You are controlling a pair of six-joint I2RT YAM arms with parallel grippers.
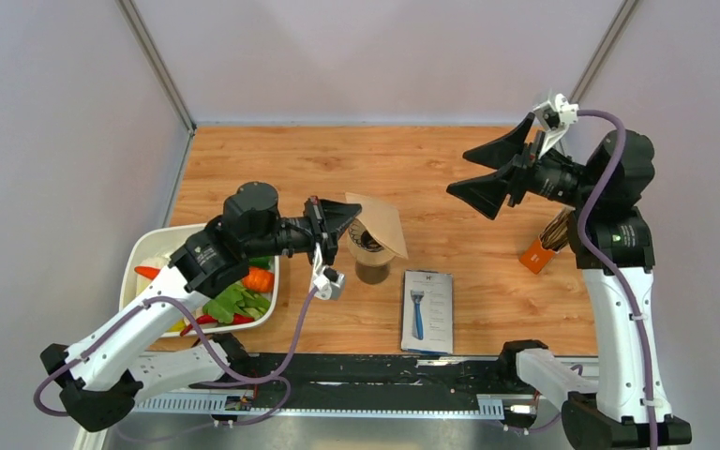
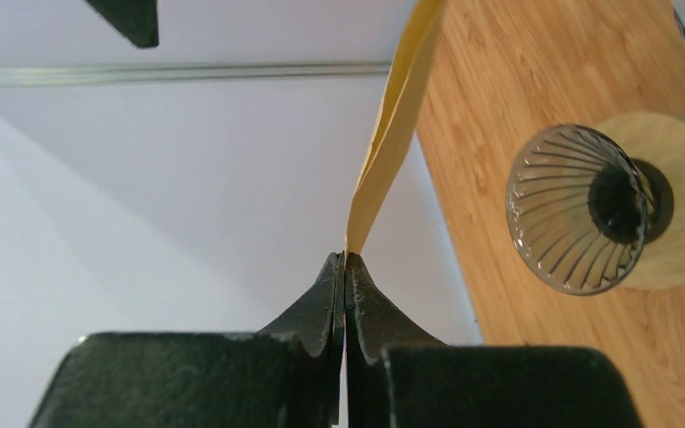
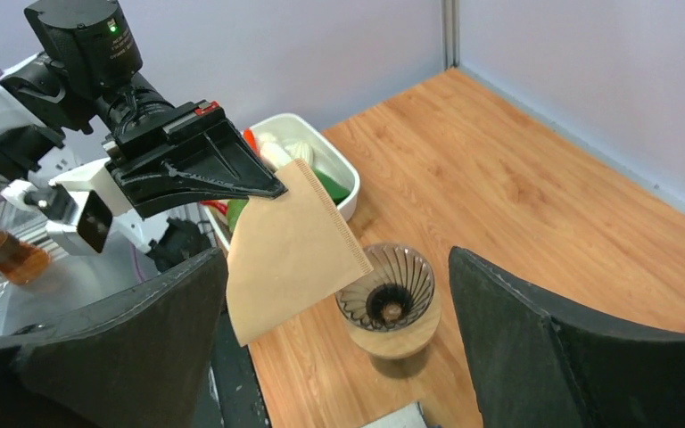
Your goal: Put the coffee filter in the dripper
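Note:
The coffee filter (image 1: 382, 225) is a flat tan paper fan held in the air by one corner. My left gripper (image 1: 354, 211) is shut on that corner. In the left wrist view the coffee filter (image 2: 392, 134) runs edge-on up from the closed left gripper (image 2: 345, 259). The dripper (image 1: 371, 251) stands upright on the table just below and beside the filter, which covers part of it from above. Its ribbed cone (image 3: 388, 294) is empty. My right gripper (image 1: 487, 173) hangs open, raised well to the right, with nothing between its fingers (image 3: 499, 339).
A white tray (image 1: 150, 248) of vegetables sits at the left under the left arm. A boxed razor (image 1: 427, 309) lies near the front, right of the dripper. An orange holder with sticks (image 1: 542, 248) stands by the right arm. Walls close in the back and sides.

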